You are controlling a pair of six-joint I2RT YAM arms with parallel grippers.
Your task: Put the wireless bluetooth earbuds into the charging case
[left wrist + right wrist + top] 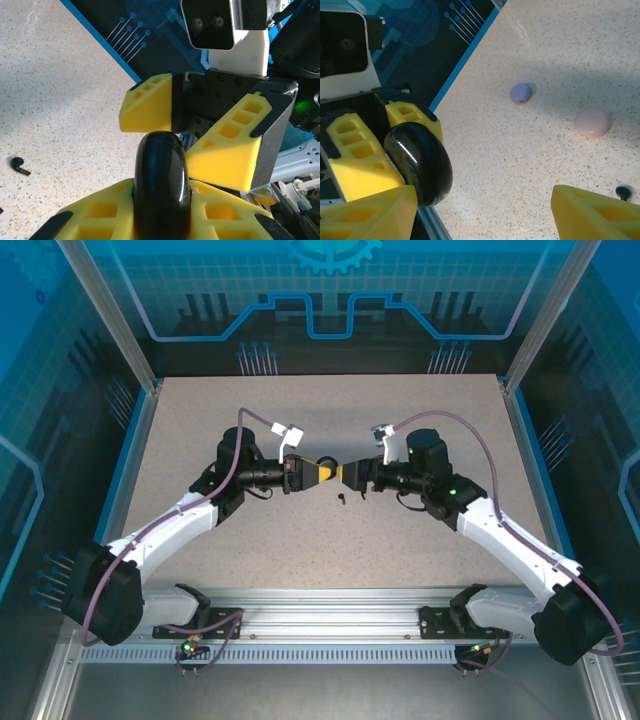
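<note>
Left gripper [308, 472]: we found it clamped on the black case [161, 185], held up, presumably for the other to open.
Right gripper [192, 127]: spread wide, empty, facing that case.
Black earbud [19, 165]: lay loose on the table [200, 440], uninserted.

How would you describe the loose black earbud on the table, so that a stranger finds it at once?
Start at the middle of the speckled table, where the left gripper and right gripper face each other. Just on their near side lies the black earbud. It is tiny and stemmed, unlike the round black case in the left gripper.
</note>
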